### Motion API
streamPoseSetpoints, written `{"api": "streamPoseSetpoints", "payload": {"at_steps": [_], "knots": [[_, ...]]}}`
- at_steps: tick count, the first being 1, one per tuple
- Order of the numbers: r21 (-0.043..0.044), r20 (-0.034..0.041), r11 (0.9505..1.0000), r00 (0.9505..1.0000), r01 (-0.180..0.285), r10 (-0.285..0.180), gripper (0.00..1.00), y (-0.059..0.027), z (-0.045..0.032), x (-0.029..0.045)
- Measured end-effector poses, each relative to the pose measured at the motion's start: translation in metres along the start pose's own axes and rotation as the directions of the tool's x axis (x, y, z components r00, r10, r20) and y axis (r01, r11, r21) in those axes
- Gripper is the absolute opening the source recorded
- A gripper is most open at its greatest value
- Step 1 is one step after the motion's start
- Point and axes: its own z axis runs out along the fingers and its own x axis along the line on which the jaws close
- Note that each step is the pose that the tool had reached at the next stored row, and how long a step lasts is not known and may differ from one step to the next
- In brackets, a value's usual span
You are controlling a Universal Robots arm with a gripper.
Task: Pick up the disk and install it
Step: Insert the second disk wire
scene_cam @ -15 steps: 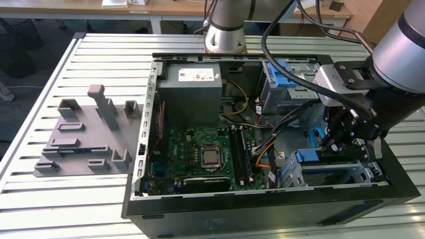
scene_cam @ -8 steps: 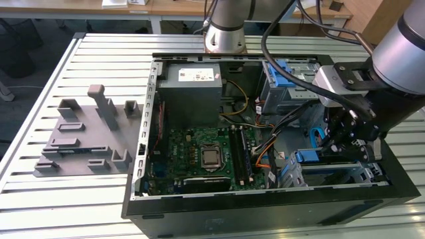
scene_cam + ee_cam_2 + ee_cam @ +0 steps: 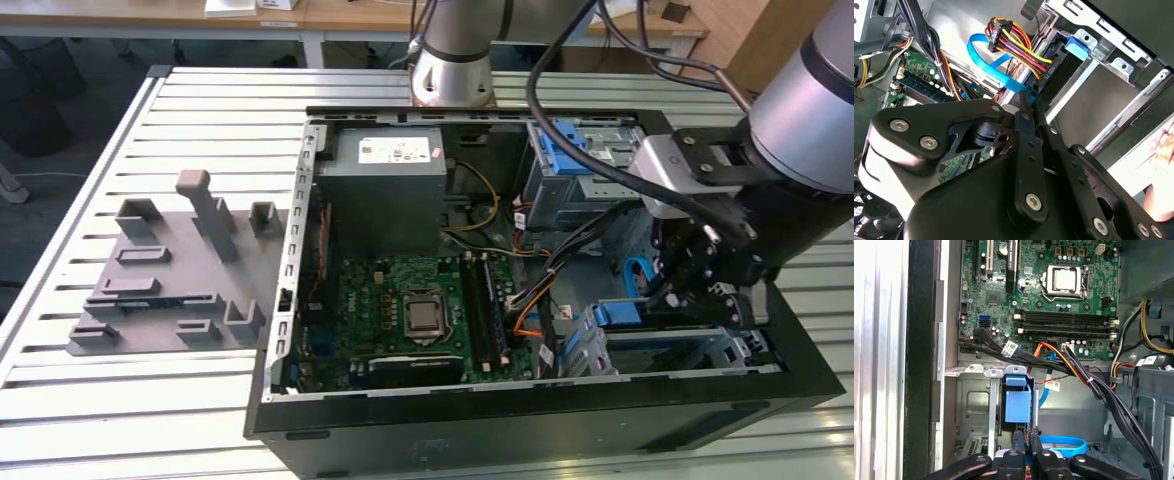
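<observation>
The disk stands edge-on in the metal drive cage (image 3: 974, 405) at the case's front corner on the exterior view's right. Its blue bracket (image 3: 1018, 405) faces up in the slot, and the same blue bracket (image 3: 621, 312) shows in the exterior view; the silver body is hidden in the cage. My gripper (image 3: 1025, 437) seems to grip the bracket's end with its fingers nearly closed. In the second wrist view the gripper (image 3: 1024, 102) points at the slot beside the blue tab (image 3: 1077, 46). The arm's black head (image 3: 701, 270) is low inside the case.
Black, orange and yellow cable bundles (image 3: 1079, 370) and a blue flat cable (image 3: 989, 60) run close to the slot. The motherboard (image 3: 414, 300), a grey box with a white sticker (image 3: 387, 170) and a second drive cage (image 3: 581, 160) fill the case. A grey stand (image 3: 174, 270) lies outside.
</observation>
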Motion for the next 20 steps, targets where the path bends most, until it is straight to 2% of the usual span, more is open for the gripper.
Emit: {"api": "streamPoseSetpoints", "payload": {"at_steps": [20], "knots": [[0.0,-0.0001,1.0,1.0,0.0,0.0,0.16,-0.0019,0.0044,0.0006]]}}
